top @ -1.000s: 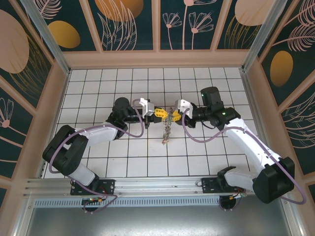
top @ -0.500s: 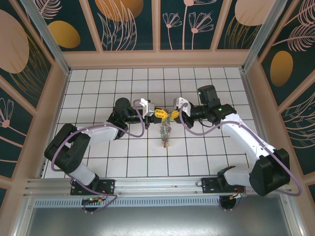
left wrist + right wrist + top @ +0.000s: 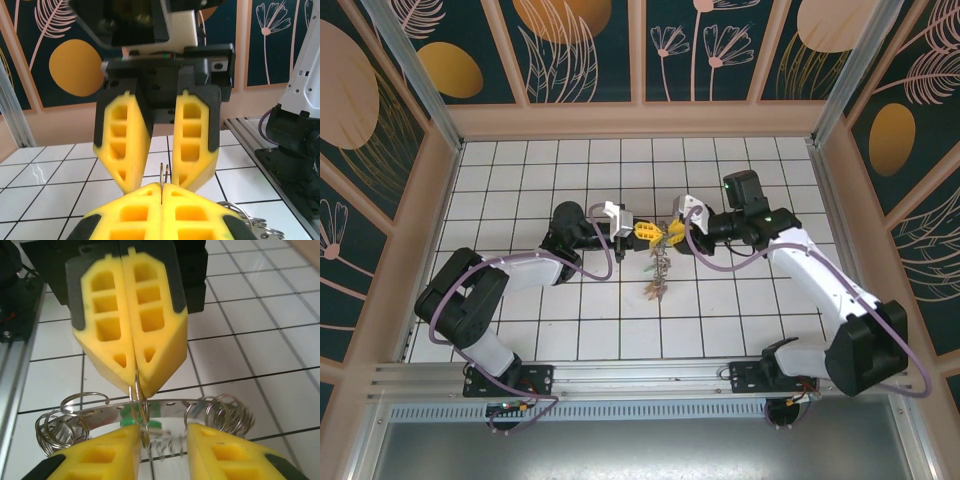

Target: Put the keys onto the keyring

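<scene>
The two grippers meet tip to tip above the middle of the table. My left gripper (image 3: 642,230) is shut on a small wire split ring (image 3: 164,172), which pokes up between its yellow fingertips (image 3: 150,200). My right gripper (image 3: 162,432) is open, and that split ring (image 3: 142,412) leans against the inner face of its left finger (image 3: 107,455). Behind it a flat shiny band with holes, the keyring (image 3: 170,407), carries several small wire rings (image 3: 222,412). A green key tag (image 3: 131,412) shows by the band. The keys (image 3: 658,275) hang in a bunch below the grippers.
White tiled floor (image 3: 570,320) lies all round. Patterned walls (image 3: 640,50) and metal posts box in the table. Purple cables (image 3: 600,265) loop off both wrists. The right arm's base (image 3: 295,140) shows to the right of the left wrist view.
The right gripper closed, then opened again beside the left one. The hanging keys swung slightly. The left gripper kept its grip and place.
</scene>
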